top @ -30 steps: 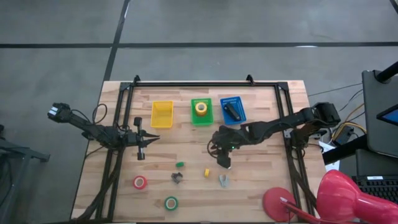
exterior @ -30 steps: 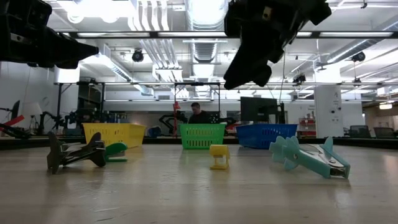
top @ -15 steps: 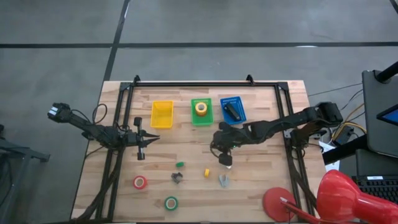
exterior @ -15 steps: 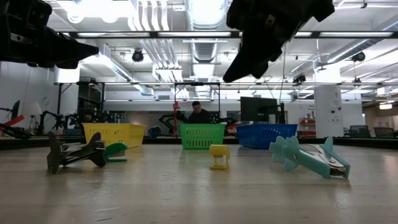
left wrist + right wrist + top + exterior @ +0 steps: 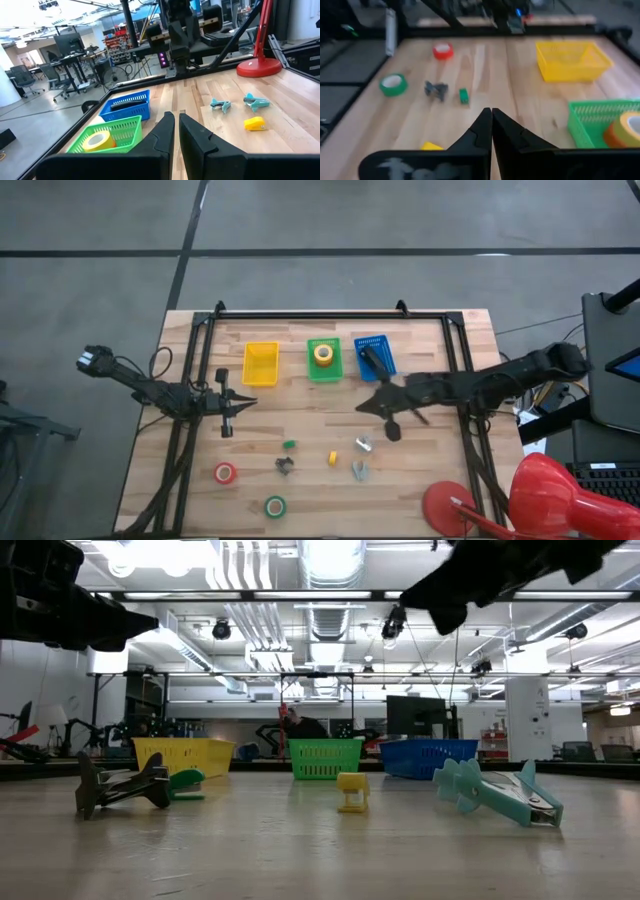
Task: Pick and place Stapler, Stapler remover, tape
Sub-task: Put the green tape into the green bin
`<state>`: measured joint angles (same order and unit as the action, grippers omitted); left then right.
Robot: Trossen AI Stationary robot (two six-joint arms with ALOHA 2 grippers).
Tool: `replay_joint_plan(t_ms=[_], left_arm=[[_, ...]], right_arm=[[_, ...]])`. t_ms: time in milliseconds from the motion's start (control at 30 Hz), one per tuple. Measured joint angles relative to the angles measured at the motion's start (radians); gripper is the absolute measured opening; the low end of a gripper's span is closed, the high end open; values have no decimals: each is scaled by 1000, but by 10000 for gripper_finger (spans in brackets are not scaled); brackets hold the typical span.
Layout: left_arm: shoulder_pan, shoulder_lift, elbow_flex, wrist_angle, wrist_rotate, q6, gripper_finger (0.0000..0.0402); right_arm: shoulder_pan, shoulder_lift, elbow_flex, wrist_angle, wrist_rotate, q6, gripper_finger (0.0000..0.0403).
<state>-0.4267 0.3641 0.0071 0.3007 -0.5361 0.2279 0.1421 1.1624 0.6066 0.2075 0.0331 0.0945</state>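
The stapler (image 5: 372, 359) lies in the blue basket (image 5: 376, 355), the landmark here, and shows as a dark bar inside it from the left wrist view (image 5: 129, 104). No brand, label or writing can be read on any item. Just beside the blue basket stands the green basket (image 5: 324, 360) holding the yellow tape (image 5: 323, 353), and beyond that the yellow basket (image 5: 261, 363). On the near side of the blue basket, well above the table (image 5: 440, 340), hangs the right gripper (image 5: 375, 404), its fingers closed together on nothing, as its own wrist view shows (image 5: 491, 131). Farther from the blue basket, toward the table's front, lie two teal staple removers (image 5: 364, 444) (image 5: 359, 471), a small yellow piece (image 5: 332, 457), a small green piece (image 5: 289, 444) and a dark staple remover (image 5: 284, 466). Well apart from the blue basket, near the front left, lie the red tape (image 5: 225, 473) and the green tape (image 5: 275, 506). The left gripper (image 5: 246, 403) waits beyond the yellow basket, its fingers nearly together with a thin gap and empty. A red lamp base (image 5: 448, 506) sits at the front right corner.
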Motion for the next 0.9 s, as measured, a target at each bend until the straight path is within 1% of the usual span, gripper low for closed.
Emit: replay_joint_plan(t_ms=[133, 233, 567, 767, 900], left_arm=[[0, 0, 0, -5, 0, 0, 30], [0, 0, 0, -6, 0, 0, 30], [0, 0, 0, -6, 0, 0, 30], [0, 0, 0, -6, 0, 0, 30], [0, 0, 0, -6, 0, 0, 30]], right_arm=[[1, -115, -96, 52, -7, -72, 8], [1, -195, -154, 66, -7, -66, 8], [2, -411, -270, 69, -11, -71, 8], [2, -471, -307, 67, -9, -45, 8], [2, -482, -313, 64, -78, -8, 8]])
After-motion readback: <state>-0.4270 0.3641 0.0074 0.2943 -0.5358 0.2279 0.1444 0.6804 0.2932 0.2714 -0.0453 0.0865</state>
